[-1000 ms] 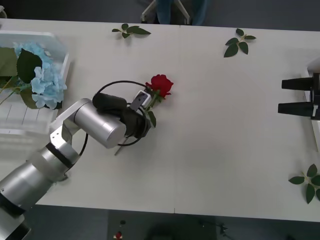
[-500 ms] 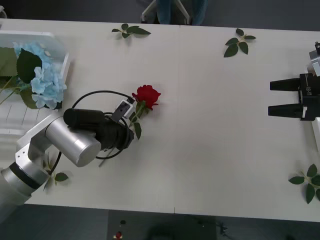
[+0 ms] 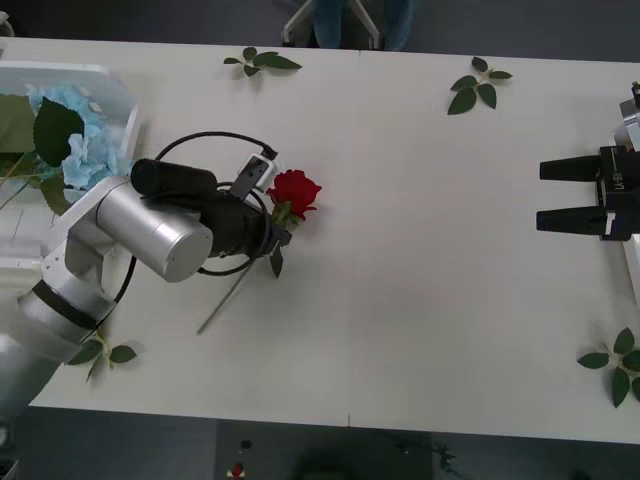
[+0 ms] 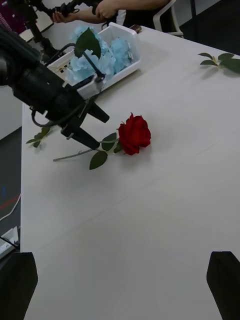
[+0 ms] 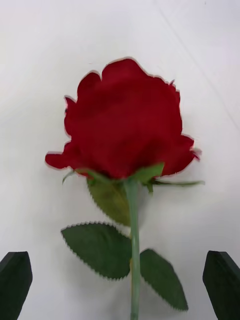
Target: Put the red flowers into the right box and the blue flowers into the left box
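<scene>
A red rose point(image 3: 294, 191) lies on the white table with its stem running toward the table's front edge. My left gripper point(image 3: 277, 232) is open, low over the table, one finger on each side of the stem just behind the bloom point(image 5: 125, 117). From the right wrist view, the rose point(image 4: 134, 133) and the left gripper point(image 4: 102, 134) show the same open straddle. Blue flowers point(image 3: 88, 165) lie in the left box point(image 3: 100, 73). My right gripper point(image 3: 546, 196) waits open near the right box point(image 3: 628, 128) at the table's right edge.
Loose green leaf sprigs lie at the back left point(image 3: 262, 60), the back right point(image 3: 478, 85), the front right point(image 3: 615, 365) and the front left point(image 3: 100, 352). A broad stretch of bare table separates the rose from the right gripper.
The rose slid left and nearer the front with my left gripper, then stayed put while the left arm swung back up beside it. My right gripper edged slightly inward.
</scene>
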`<state>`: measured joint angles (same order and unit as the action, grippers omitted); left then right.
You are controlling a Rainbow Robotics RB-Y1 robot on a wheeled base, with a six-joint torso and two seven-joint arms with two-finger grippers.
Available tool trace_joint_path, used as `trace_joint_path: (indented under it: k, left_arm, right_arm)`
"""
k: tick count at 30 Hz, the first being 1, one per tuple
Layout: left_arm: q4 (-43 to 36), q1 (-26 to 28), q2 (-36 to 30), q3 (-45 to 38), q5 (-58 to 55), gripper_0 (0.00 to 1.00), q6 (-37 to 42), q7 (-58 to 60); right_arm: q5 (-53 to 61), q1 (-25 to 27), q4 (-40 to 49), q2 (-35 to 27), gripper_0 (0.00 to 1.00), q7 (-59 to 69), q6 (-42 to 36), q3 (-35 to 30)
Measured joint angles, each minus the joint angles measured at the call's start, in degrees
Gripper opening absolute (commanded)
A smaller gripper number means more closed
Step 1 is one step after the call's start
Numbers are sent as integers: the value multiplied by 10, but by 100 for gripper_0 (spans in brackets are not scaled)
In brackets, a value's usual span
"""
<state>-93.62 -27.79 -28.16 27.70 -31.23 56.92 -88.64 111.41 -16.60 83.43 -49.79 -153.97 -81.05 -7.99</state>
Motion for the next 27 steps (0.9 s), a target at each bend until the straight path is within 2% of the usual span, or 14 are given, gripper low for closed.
trace_joint_path:
  k: [6, 12, 15, 16, 18, 20, 27]
  left_arm:
    - [75, -44, 47, 0, 8, 100, 0, 0]
    - [116, -51, 76, 0, 30, 100, 0, 0]
    - [122, -51, 78, 1, 34, 74, 0, 0]
    - [124, -51, 78, 2, 37, 59, -1, 0]
    - [126, -51, 78, 7, 46, 17, -1, 0]
    - [129, -51, 78, 14, 48, 0, -1, 0]
    - [133, -51, 78, 22, 48, 0, -1, 0]
  right_arm:
    - [0, 0, 0, 0, 100, 0, 0, 0]
    - [0, 0, 0, 0, 100, 0, 0, 0]
    - [0, 0, 0, 0, 100, 0, 0, 0]
    - [0, 0, 0, 0, 100, 0, 0, 0]
    - [0, 0, 0, 0, 100, 0, 0, 0]
    - [0, 0, 0, 0, 100, 0, 0, 0]
    - [1, 0, 0, 0, 100, 0, 0, 0]
